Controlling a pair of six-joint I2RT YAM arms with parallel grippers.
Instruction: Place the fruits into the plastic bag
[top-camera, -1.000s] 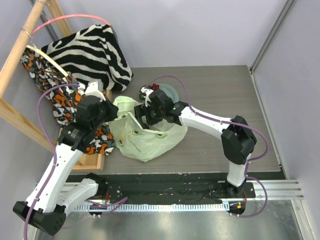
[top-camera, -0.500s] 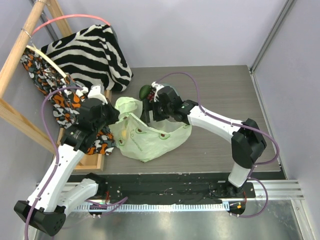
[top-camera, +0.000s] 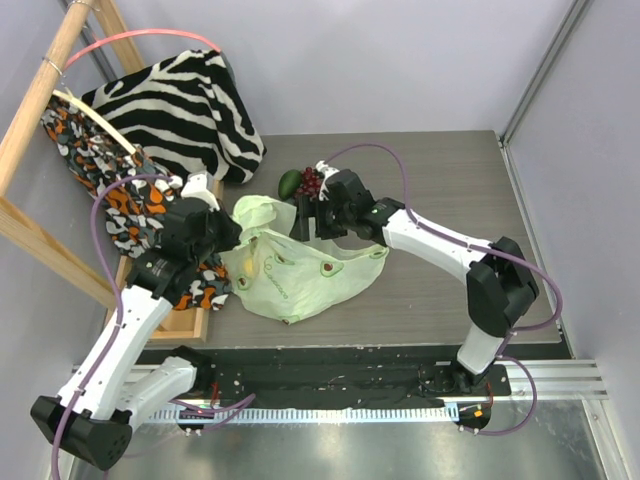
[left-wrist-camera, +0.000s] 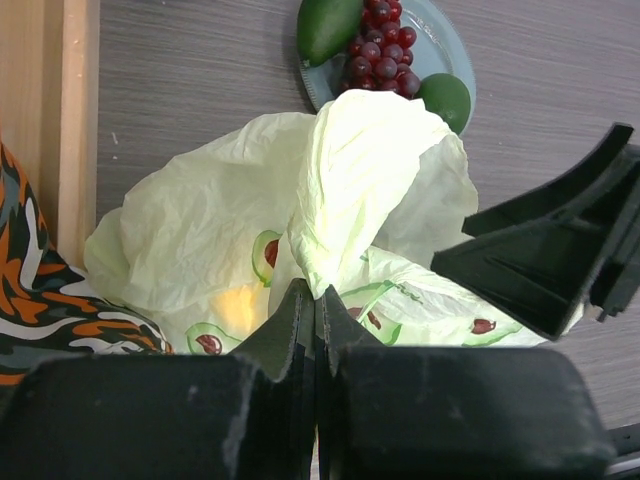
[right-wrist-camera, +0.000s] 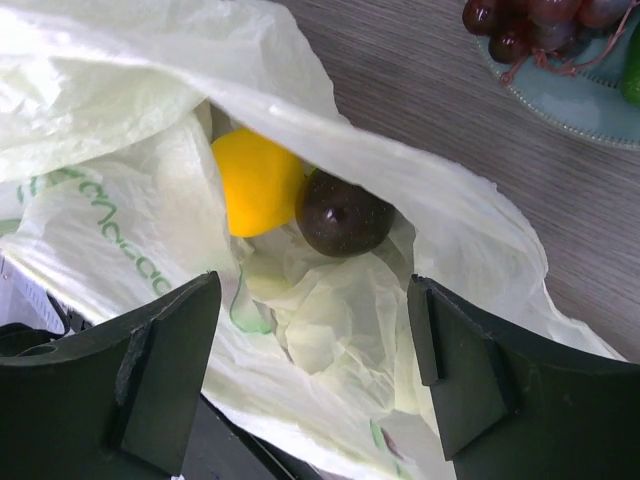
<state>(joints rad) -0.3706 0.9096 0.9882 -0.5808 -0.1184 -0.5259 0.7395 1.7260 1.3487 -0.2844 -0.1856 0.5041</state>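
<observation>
The pale green plastic bag (top-camera: 300, 275) lies mid-table, and my left gripper (top-camera: 238, 232) is shut on its near-left edge, holding a fold (left-wrist-camera: 345, 190) up. Inside the bag, in the right wrist view, rest the yellow lemon (right-wrist-camera: 258, 180) and a dark purple-brown round fruit (right-wrist-camera: 343, 213). My right gripper (right-wrist-camera: 315, 370) hangs open and empty over the bag's mouth (top-camera: 308, 222). Just beyond the bag, the grey-blue plate (left-wrist-camera: 445, 45) carries the green avocado (left-wrist-camera: 328, 25), the dark red grape bunch (left-wrist-camera: 380, 45) and the lime (left-wrist-camera: 445, 98).
A zebra-striped cloth (top-camera: 190, 105) hangs over a wooden rack (top-camera: 45, 95) at the back left. An orange patterned cloth (top-camera: 130, 205) drapes onto a wooden tray edge (top-camera: 185, 325) beside the bag. Grey walls close off the table's back and right side.
My right gripper has pulled back from the bag's middle toward the plate, still open, uncovering the avocado and grapes. The left gripper keeps its hold on the bag.
</observation>
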